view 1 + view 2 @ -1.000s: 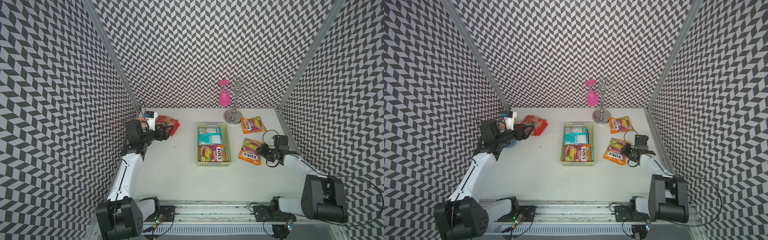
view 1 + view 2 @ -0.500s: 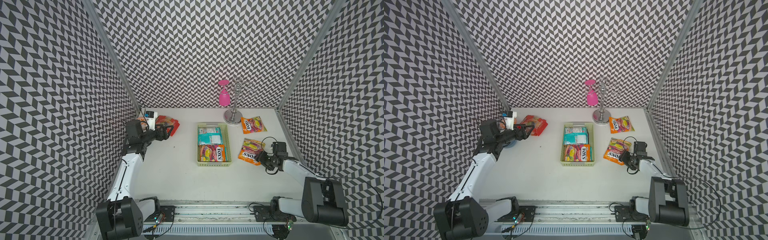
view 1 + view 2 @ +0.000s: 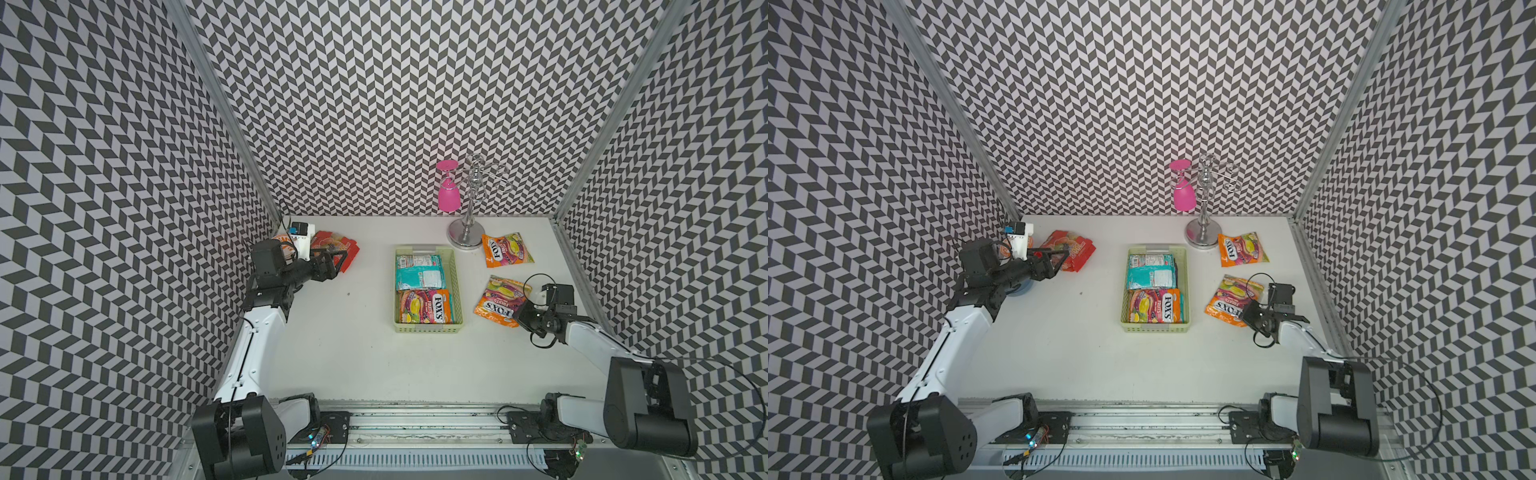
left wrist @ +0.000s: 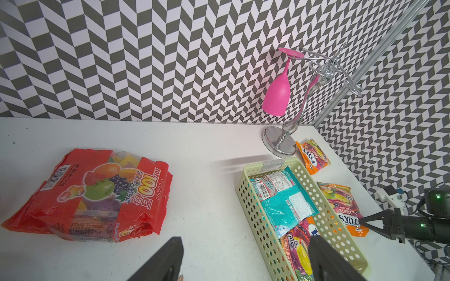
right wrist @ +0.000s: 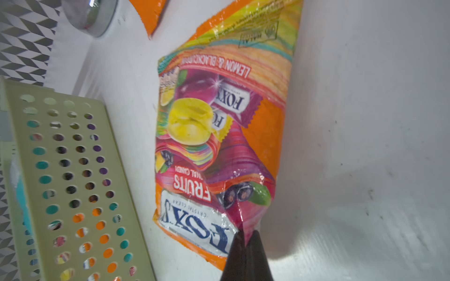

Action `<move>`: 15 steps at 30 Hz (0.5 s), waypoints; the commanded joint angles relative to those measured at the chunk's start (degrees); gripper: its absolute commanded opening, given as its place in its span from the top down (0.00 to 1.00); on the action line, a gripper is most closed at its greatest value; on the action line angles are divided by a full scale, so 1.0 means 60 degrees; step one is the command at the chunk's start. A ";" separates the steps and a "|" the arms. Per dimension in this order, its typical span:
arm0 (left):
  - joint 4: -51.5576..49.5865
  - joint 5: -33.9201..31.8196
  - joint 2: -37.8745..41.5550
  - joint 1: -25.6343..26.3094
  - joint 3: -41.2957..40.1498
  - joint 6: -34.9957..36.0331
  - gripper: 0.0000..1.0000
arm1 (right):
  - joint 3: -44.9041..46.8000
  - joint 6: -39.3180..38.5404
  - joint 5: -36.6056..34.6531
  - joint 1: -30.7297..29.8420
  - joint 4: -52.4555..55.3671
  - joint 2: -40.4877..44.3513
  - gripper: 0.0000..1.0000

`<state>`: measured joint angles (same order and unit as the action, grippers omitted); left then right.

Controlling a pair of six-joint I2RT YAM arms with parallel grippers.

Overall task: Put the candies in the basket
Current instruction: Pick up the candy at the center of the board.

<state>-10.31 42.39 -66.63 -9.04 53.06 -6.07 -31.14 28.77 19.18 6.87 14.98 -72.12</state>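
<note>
Item 1. Basket [image 3: 428, 328] [image 3: 1156, 328] [image 4: 258, 219] [image 5: 60, 170]: pale green, perforated sides, stood mid-tabletop [image 3: 353, 353], long side running front to back.

Item 2. Teal bag [image 3: 419, 272] [image 3: 1150, 272] [image 4: 287, 206]: lay inside the basket, far half, back label up.

Item 3. Boxed FOX'S bag [image 3: 424, 307] [image 3: 1154, 311]: orange and purple, lay inside the basket, near half, partly under the teal bag's edge.

Item 4. Near orange bag [image 3: 498, 299] [image 3: 1229, 299] [image 5: 219, 133]: FOX'S print, lemon and blackcurrant picture, lay on the tabletop just to the right of the basket and apart from it. The right jaws were clenched on its near corner; in the right wrist view the film was puckered up between the two black tips. The right arm [image 3: 594, 340] reached in low from the front right.

Item 5. Far orange bag [image 3: 507, 249] [image 3: 1241, 249] [image 4: 313, 155]: FOX'S print, lay flat on the tabletop just beside the stand's base.

Item 6. Red bag [image 3: 336, 249] [image 3: 1071, 249] [image 4: 97, 192]: fruit picture, printed "100", lay at the far left of the tabletop, well apart from the basket. The left jaws were released, spread wide with nothing between them, hovering near the bag without touching it. The left arm [image 3: 257, 345] stretched up along the left wall.

Item 7. Chrome stand [image 3: 467, 237] [image 3: 1202, 237]: stood at the back, behind the basket, with a pink glass [image 3: 449, 199] [image 3: 1185, 197] hung upside down from it.
</note>
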 commanded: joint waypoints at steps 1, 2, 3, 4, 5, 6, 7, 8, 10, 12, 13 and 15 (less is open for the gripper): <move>0.0117 0.0215 0.0036 -0.0056 0.0084 0.0142 0.15 | -0.0889 -0.0168 0.0216 -0.0047 0.0534 0.0816 1.00; -0.0053 0.0235 0.0031 -0.0054 0.0217 0.0306 0.15 | -0.1126 -0.0270 0.0235 -0.0061 0.0729 0.1005 1.00; -0.0191 0.0308 0.0016 -0.0036 0.0315 0.0496 0.15 | -0.1328 -0.0362 0.0275 -0.0087 0.0843 0.1158 1.00; -0.0294 0.0393 -0.0006 0.0002 0.0410 0.0740 0.15 | -0.1514 -0.0432 0.0274 -0.0164 0.0952 0.1253 1.00; -0.0508 0.0412 -0.0026 0.0059 0.0529 0.1077 0.15 | -0.1742 -0.0564 0.0285 -0.0323 0.1055 0.1298 1.00; -0.0729 0.0413 -0.0064 0.0117 0.0647 0.1451 0.15 | -0.1993 -0.0774 0.0264 -0.0530 0.1195 0.1297 1.00; -0.0952 0.0383 -0.0084 0.0154 0.0784 0.1750 0.15 | -0.2230 -0.1031 0.0232 -0.0749 0.1384 0.1262 1.00; -0.1291 0.0280 -0.0130 0.0217 0.1002 0.2098 0.15 | -0.2556 -0.1348 0.0202 -0.0941 0.1630 0.1200 1.00; -0.2104 0.0159 -0.0194 0.0385 0.1447 0.2828 0.14 | -0.3116 -0.2029 0.0228 -0.1304 0.2098 0.1082 1.00; -0.2797 0.0106 -0.0234 0.0614 0.1680 0.3559 0.13 | -0.3822 -0.2860 0.0378 -0.1739 0.2654 0.0840 1.00; -0.2985 0.0060 -0.0224 0.0736 0.1689 0.3791 0.13 | -0.4157 -0.3255 0.0585 -0.1895 0.2930 0.0712 1.00; -0.3282 -0.0033 -0.0204 0.1002 0.1631 0.4087 0.12 | -0.4816 -0.3850 0.0805 -0.2168 0.3397 0.0489 1.00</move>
<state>-23.00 42.83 -67.90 -4.82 62.02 11.49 -55.16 14.41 21.23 -4.19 32.05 -67.96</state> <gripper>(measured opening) 0.875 0.041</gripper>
